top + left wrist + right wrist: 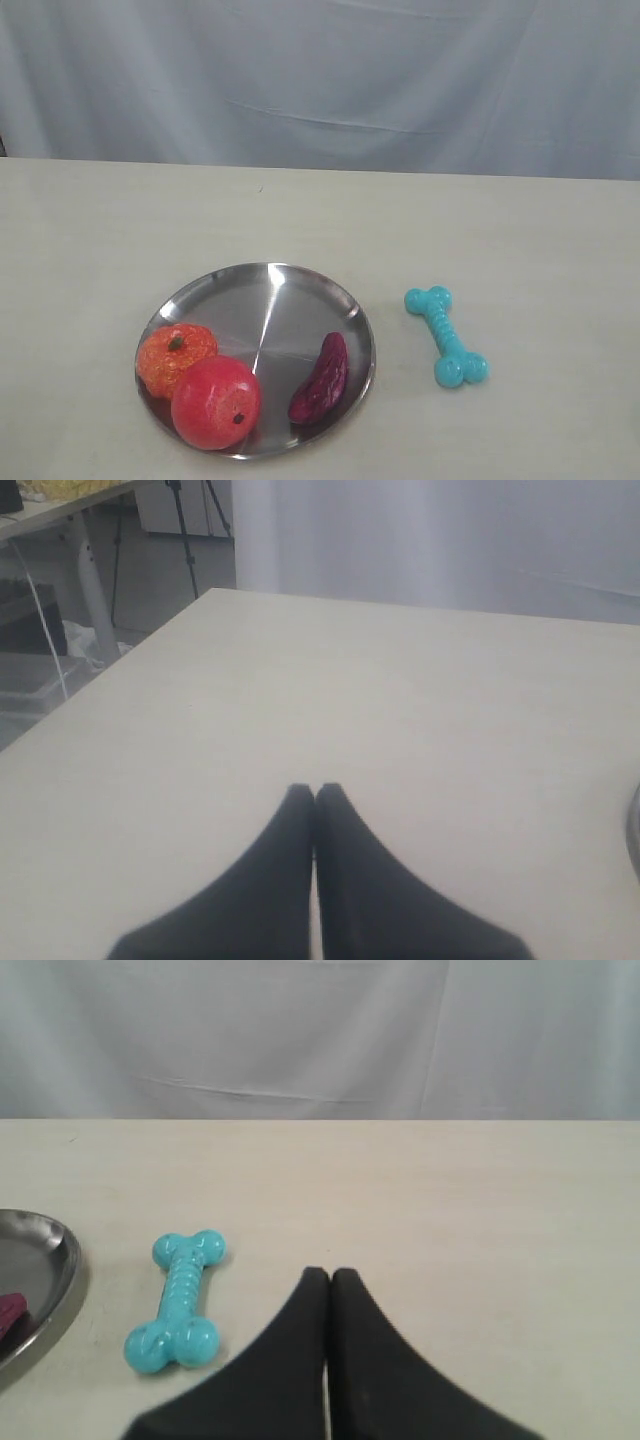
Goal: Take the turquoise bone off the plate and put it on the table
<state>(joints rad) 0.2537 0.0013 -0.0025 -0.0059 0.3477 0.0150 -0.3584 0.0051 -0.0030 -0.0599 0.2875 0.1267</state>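
The turquoise bone point(446, 336) lies flat on the beige table point(520, 240), a short way to the right of the steel plate point(270, 295), not touching it. In the right wrist view the bone point(178, 1302) rests beside the plate's rim point(58, 1245). My right gripper point(329, 1274) is shut and empty, apart from the bone. My left gripper point(314, 789) is also shut and empty over bare table. Neither gripper shows in the exterior view.
On the plate lie a dark red wrinkled pod point(320, 379), a red apple-like fruit point(216, 401) and an orange pumpkin-like fruit point(174, 354). A grey cloth backdrop point(320, 80) hangs behind the table. The left wrist view shows the table's edge point(100, 670) with furniture beyond.
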